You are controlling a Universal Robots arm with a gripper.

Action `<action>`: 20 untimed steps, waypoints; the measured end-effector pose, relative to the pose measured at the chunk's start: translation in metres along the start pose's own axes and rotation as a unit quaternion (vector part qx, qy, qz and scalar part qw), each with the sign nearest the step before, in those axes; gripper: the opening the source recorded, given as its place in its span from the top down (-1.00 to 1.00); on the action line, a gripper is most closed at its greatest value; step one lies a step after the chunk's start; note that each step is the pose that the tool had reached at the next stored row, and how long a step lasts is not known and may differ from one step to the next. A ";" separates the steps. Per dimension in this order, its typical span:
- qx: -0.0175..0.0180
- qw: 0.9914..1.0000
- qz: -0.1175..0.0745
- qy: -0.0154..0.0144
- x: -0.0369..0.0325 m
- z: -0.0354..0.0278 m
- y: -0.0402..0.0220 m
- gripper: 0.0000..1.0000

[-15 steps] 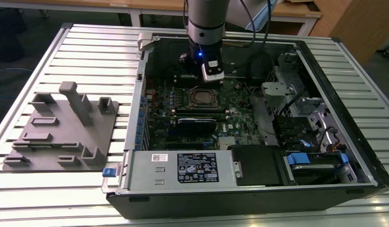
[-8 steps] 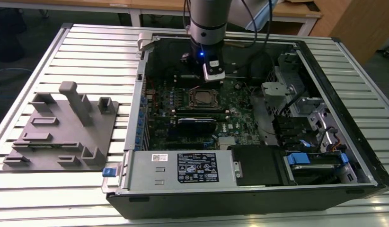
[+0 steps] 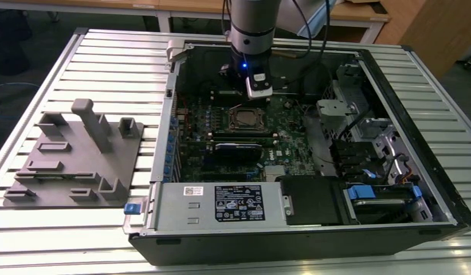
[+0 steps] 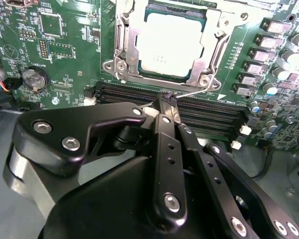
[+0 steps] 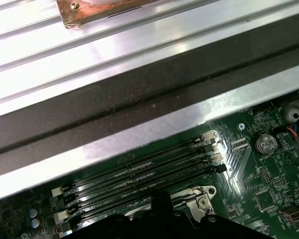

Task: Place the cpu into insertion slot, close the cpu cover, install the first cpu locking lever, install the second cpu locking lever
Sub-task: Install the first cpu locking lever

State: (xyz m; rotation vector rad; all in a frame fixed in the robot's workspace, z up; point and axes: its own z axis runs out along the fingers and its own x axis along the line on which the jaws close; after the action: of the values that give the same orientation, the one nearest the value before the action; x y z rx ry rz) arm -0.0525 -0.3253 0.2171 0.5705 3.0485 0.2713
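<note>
1. Inside the open computer case (image 3: 220,203), near the middle of the green circuit board (image 4: 65,74), the cpu (image 4: 172,42) lies flat in the insertion slot (image 4: 117,67), its dull silver top showing.
2. The cpu cover (image 4: 134,47) lies down over the chip's edges, and its cut-out centre frames the metal top.
3. The gripper (image 4: 167,102) stands just off the socket's edge, above the long black slots (image 4: 214,112). Its two fingers are drawn together to a narrow point, with no gap at the tips.
4. A thin wire locking lever (image 4: 194,92) runs from the socket's corner to those tips and touches them. I cannot tell whether it is pinched or only pressed.
5. The chip looks light and stiff, and is probably fragile on its underside. Seated as it is, it should be touched by its edges only.
6. The lever is likely springy, smooth and apt to slip. Its free end beside the tips seems the best place to hold it.
</note>
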 end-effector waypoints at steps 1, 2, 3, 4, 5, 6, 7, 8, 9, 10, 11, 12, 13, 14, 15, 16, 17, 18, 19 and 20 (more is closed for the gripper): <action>0.000 1.000 0.000 0.000 0.0000 0.0002 -0.0001 0.78; 0.000 1.000 0.000 0.000 0.0000 0.0004 -0.0001 0.78; 0.000 1.000 0.000 0.000 0.0000 0.0005 -0.0001 0.78; 0.000 1.000 0.000 0.000 0.0000 0.0005 -0.0001 0.78; 0.000 1.000 0.000 0.000 0.0000 0.0005 -0.0001 0.78; 0.000 1.000 0.000 0.000 0.0000 0.0006 -0.0001 0.78; 0.000 1.000 0.000 0.000 0.0000 0.0010 -0.0002 0.78; 0.000 1.000 0.000 0.000 0.0000 0.0013 -0.0002 0.78; 0.000 1.000 0.001 0.000 0.0000 0.0014 -0.0003 0.78; 0.000 1.000 0.001 0.000 0.0000 0.0014 -0.0003 0.78; 0.000 1.000 0.001 0.000 0.0000 0.0014 -0.0003 0.78; 0.000 1.000 0.001 0.000 0.0000 0.0014 -0.0003 0.78; 0.000 1.000 0.001 0.000 0.0000 0.0015 -0.0003 0.78; 0.000 1.000 0.001 0.000 0.0000 0.0015 -0.0003 0.78; 0.000 1.000 0.001 0.000 0.0000 0.0016 -0.0003 0.78; 0.000 1.000 0.001 0.000 0.0000 0.0016 -0.0003 0.78; 0.000 1.000 0.001 0.000 0.0000 0.0019 -0.0003 0.78; 0.000 1.000 0.001 0.000 0.0000 0.0024 -0.0004 0.78; 0.000 1.000 0.001 0.000 0.0000 0.0028 -0.0005 0.78; 0.000 1.000 0.001 0.000 0.0000 0.0031 -0.0006 0.78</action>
State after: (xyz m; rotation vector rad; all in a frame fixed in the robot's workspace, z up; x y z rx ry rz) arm -0.0526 -0.3253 0.2139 0.5728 3.0480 0.2712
